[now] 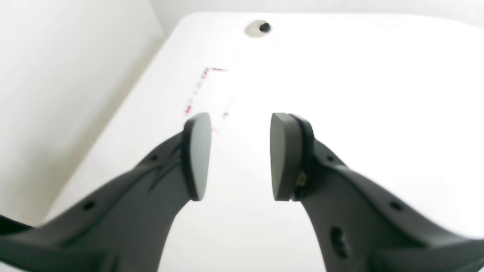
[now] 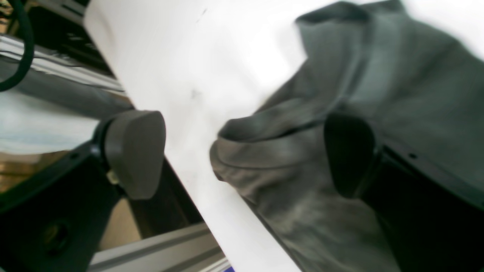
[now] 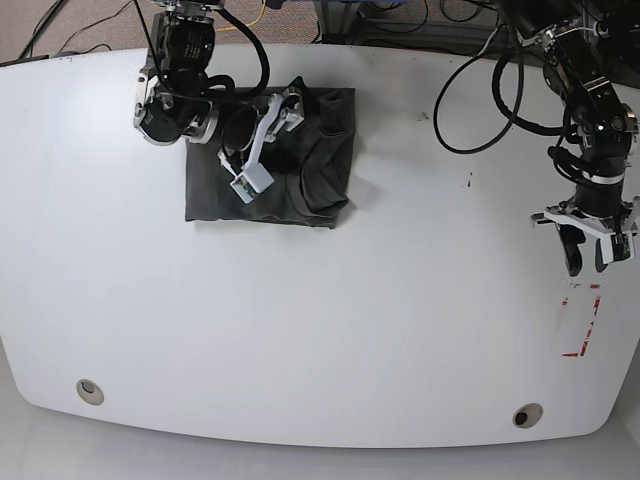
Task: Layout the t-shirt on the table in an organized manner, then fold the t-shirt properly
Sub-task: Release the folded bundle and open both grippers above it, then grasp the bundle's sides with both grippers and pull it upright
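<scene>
In the base view the table (image 3: 330, 330) fills almost the whole frame, a glossy white top with curved edges. Along its near edge sit two round grommet holes, one at lower left (image 3: 90, 390) and one at lower right (image 3: 526, 414). Just above the right one, red tape marks (image 3: 580, 320) outline a narrow rectangle near the right edge. A few small dark specks (image 3: 469, 181) dot the surface right of centre. Beyond the far edge, at the top of the frame, lie floor, black cables and parts of the rig.

The left gripper (image 3: 587, 253) hangs at the right of the frame, pointing down just above the tape marks; in the left wrist view its jaws stand apart with nothing but bare white tabletop between them.

The t-shirt (image 3: 315, 165) lies in the upper left of the frame as a rumpled, roughly rectangular dark grey heap near the far edge. The right gripper (image 3: 265, 140) reaches over it from the upper left, tilted low across the cloth. The right wrist view shows its jaws spread wide, one pad (image 2: 134, 153) off the table's edge and the other over the fabric, holding nothing.
</scene>
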Controlling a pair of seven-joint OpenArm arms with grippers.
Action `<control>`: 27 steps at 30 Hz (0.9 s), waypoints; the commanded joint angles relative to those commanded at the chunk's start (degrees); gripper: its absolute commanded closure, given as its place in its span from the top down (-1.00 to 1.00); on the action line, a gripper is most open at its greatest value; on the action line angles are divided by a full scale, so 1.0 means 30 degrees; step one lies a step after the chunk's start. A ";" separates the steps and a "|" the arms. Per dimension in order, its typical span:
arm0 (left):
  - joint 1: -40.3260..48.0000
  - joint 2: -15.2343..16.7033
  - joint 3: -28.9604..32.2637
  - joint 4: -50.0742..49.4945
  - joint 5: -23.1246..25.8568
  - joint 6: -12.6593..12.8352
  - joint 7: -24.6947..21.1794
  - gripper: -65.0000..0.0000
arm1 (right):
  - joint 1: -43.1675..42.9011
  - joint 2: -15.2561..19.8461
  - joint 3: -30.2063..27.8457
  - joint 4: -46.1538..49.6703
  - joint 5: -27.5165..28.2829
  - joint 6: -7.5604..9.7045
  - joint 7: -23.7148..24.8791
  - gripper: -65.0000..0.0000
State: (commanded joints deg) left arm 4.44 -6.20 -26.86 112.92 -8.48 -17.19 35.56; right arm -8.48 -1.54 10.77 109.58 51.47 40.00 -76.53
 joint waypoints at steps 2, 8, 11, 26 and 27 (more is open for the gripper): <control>0.0000 0.0029 0.0967 0.0000 -0.0322 -0.0703 0.0967 -0.26 | 0.0352 0.0117 0.0088 0.0000 0.0000 0.0000 0.0000 1.00; 0.0733 0.0996 0.4425 0.0088 -0.2608 -0.2491 0.3077 -0.26 | 0.1641 0.2286 0.1553 -0.0117 -0.0674 0.0000 0.0000 0.86; 0.1582 0.1495 0.6007 0.0088 -0.3048 -0.2491 0.3106 -0.26 | 0.2022 0.3516 0.2110 -0.0117 -0.1231 0.0000 0.0000 0.39; 0.5685 0.2286 1.4711 -0.0059 0.1758 -0.2462 -0.1026 -0.27 | 0.1201 0.7619 0.0381 -0.0850 -0.4015 0.0000 0.3985 -0.68; 0.5714 0.2286 1.5092 -0.0205 0.2344 -0.2462 -0.1407 -0.27 | 0.0967 0.7648 0.0176 -0.0996 -0.4747 0.0000 0.4630 -0.68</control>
State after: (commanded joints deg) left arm 21.58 0.66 18.42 112.31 -1.45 -24.57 31.34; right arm -5.58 21.41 11.30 106.59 37.23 40.00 -62.64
